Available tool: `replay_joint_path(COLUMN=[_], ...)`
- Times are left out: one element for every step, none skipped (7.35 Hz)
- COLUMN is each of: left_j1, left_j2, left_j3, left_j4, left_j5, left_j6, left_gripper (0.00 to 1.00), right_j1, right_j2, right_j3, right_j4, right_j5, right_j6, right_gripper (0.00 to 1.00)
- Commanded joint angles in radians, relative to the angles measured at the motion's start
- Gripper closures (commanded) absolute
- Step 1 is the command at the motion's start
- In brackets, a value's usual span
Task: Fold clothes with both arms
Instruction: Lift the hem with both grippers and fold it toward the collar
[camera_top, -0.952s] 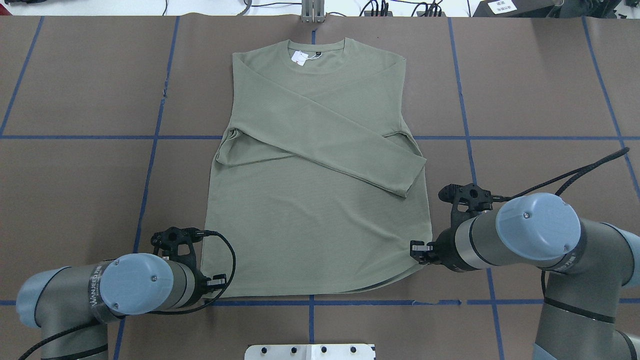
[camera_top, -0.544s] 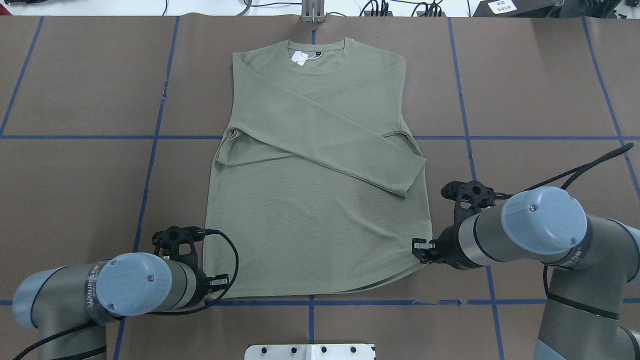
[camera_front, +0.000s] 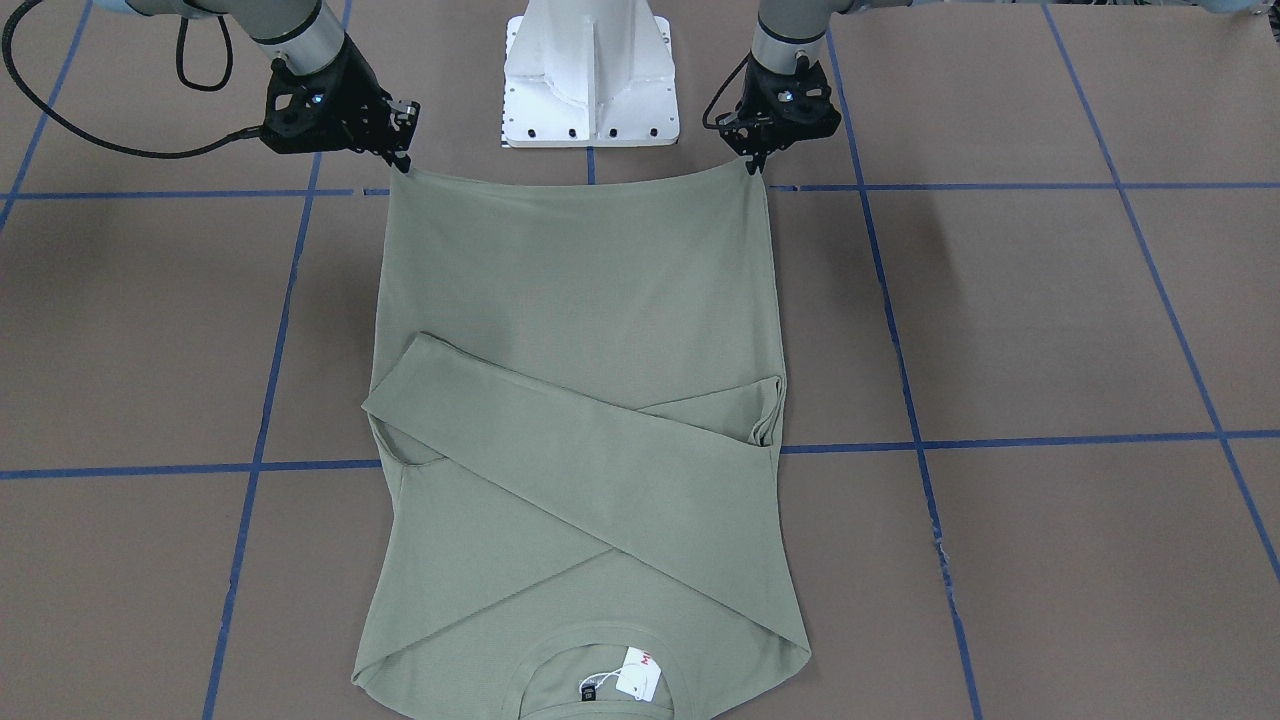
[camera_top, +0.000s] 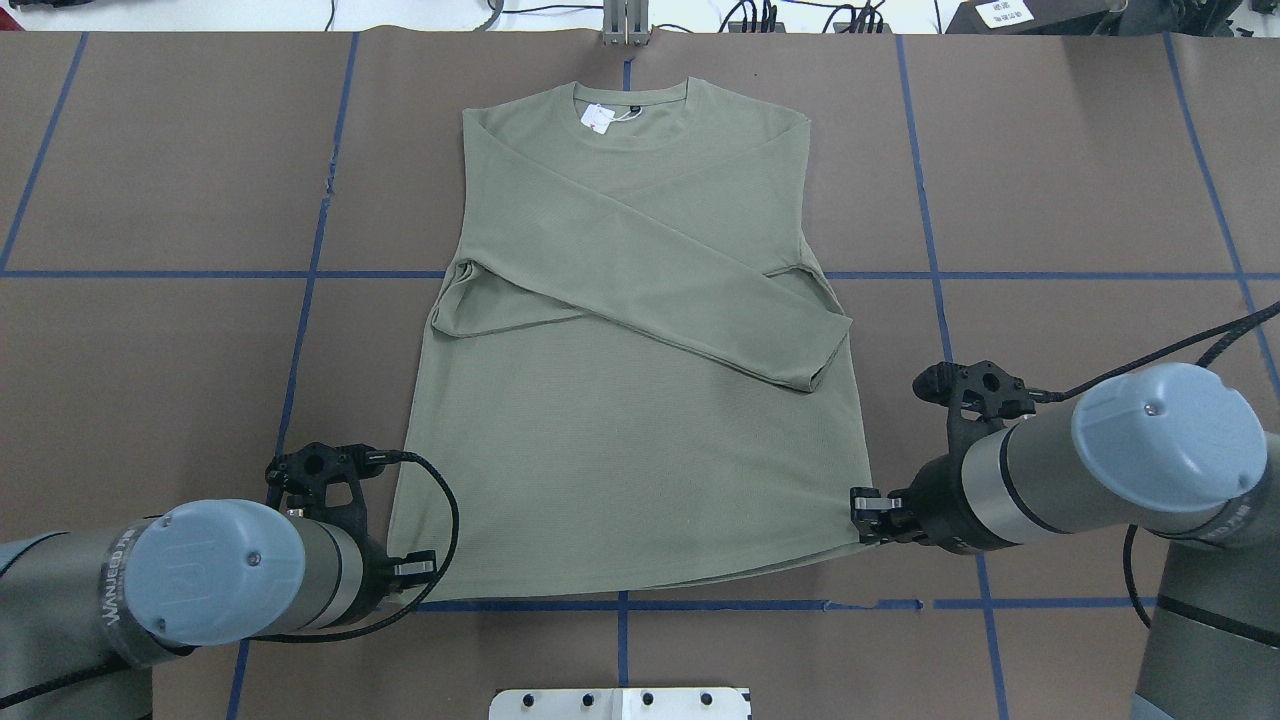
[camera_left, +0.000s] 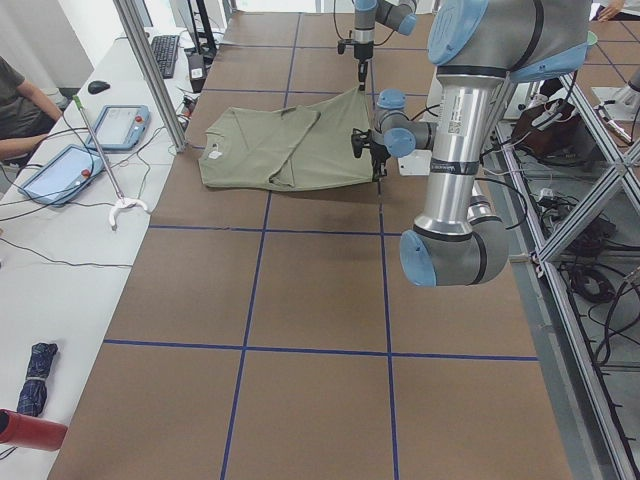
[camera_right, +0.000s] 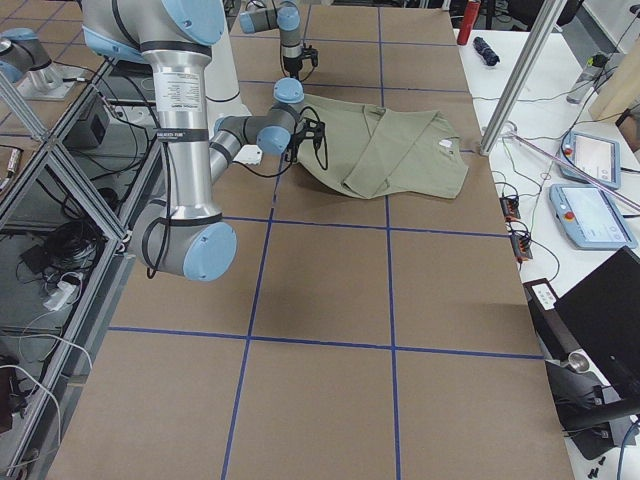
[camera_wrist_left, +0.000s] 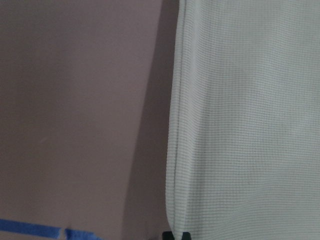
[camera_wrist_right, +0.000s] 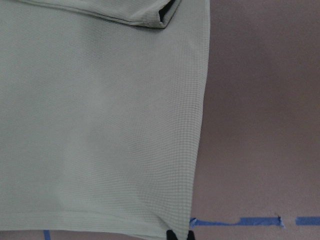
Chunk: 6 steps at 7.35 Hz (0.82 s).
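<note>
We've got the olive-green long-sleeved shirt (camera_top: 620, 470) flat in the middle of the brown surface (camera_top: 150, 180), its sleeves (camera_top: 680, 290) crossed over the chest. The white hang tag (camera_top: 598, 117) is at the neck, on the far side. The left claw (camera_top: 408, 570) is clamped on one hem corner and the right claw (camera_top: 862, 515) on the other. The hem is stretched between them, raised slightly off the surface.
</note>
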Motion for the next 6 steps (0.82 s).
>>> replay_joint_path(left_j1=[0.034, 0.071, 0.114, 0.134, 0.125, 0.102], left_j2=[0.001, 0.001, 0.0, -0.003, -0.013, -0.038], left_j3=[-0.164, -0.225, -0.268, -0.281, -0.277, -0.254], left_j4=[0.171, 0.237, 0.297, 0.328, 0.328, 0.326], left_j5=[-0.033, -0.047, -0.06, -0.07, -0.07, -0.067], left_j6=[0.0, -0.001, -0.009, -0.009, -0.003, 0.002], left_gripper=[1.0, 1.0, 1.0, 1.0, 1.0, 1.0], right_j1=[0.001, 0.004, 0.006, 0.006, 0.045, 0.099], right_j2=[-0.068, -0.08, -0.106, -0.102, -0.094, -0.081], right_j3=[0.083, 0.103, 0.127, 0.134, 0.128, 0.12], right_j4=[-0.002, -0.002, -0.002, -0.002, -0.002, -0.002], right_j5=[0.107, 0.211, 0.3, 0.314, 0.313, 0.304], right_j6=[0.001, 0.003, 0.003, 0.003, -0.006, -0.009], right_gripper=[1.0, 1.0, 1.0, 1.0, 1.0, 1.0])
